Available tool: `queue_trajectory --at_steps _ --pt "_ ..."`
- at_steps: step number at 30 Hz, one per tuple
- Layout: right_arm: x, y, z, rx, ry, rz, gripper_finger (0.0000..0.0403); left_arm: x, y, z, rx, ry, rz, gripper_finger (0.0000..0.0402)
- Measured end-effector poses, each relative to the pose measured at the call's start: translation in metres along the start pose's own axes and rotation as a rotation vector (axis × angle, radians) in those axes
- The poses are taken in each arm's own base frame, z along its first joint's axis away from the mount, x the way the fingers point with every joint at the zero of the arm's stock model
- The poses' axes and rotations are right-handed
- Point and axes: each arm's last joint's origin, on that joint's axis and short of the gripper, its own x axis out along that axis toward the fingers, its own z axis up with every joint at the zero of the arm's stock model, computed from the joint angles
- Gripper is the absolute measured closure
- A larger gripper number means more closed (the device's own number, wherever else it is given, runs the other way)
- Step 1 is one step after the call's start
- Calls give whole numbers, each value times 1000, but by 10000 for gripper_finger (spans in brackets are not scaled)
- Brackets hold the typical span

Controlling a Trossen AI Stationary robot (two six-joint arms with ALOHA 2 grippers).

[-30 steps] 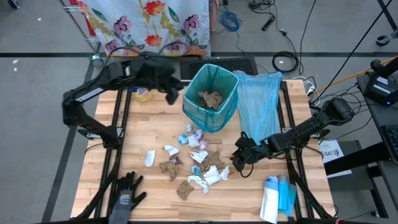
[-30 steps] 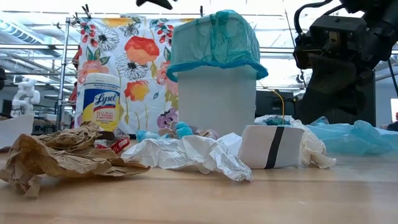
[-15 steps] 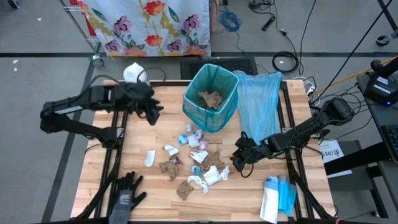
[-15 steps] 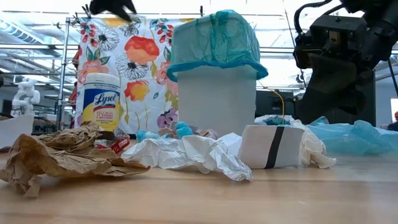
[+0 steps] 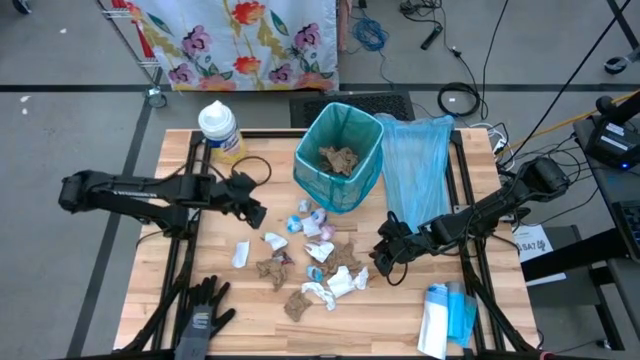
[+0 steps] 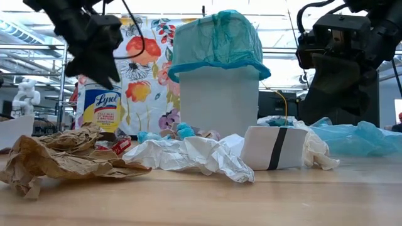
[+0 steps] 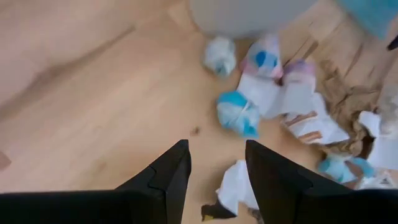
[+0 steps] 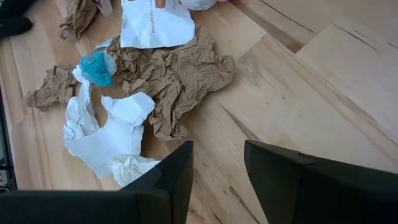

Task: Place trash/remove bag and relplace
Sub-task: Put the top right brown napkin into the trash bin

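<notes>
Crumpled brown paper wads [image 5: 340, 255], white tissues and blue wrapper bits lie on the worktop at the lined bin's [image 5: 339, 155] six o'clock; light, soft, best pinched at a raised fold. Left gripper [image 5: 252, 208] hovers at their nine o'clock, right gripper [image 5: 385, 257] at three, both jaws parted, empty.

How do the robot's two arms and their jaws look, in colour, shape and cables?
Both arms are black and slender, built of jointed links. The left gripper carries a thin black cable looping beside it, and the right gripper sits on a bulkier, knobbly wrist. In each wrist view the jaws appear as two flat, matte black blades with slanted inner edges. No markings are visible.
</notes>
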Motion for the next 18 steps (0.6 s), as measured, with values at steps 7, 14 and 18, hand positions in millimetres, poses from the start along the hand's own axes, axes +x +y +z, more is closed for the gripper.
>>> queue_trajectory --at_steps 7,14,18 --pt "-1 5 0 -161 -16 43 268 5 3 -10 -3 40 17 244" --pt "-1 10 3 -312 -57 92 268 5 3 -10 -6 37 20 244" --pt "-2 14 4 -385 -69 131 268 5 3 -10 -6 38 21 244"
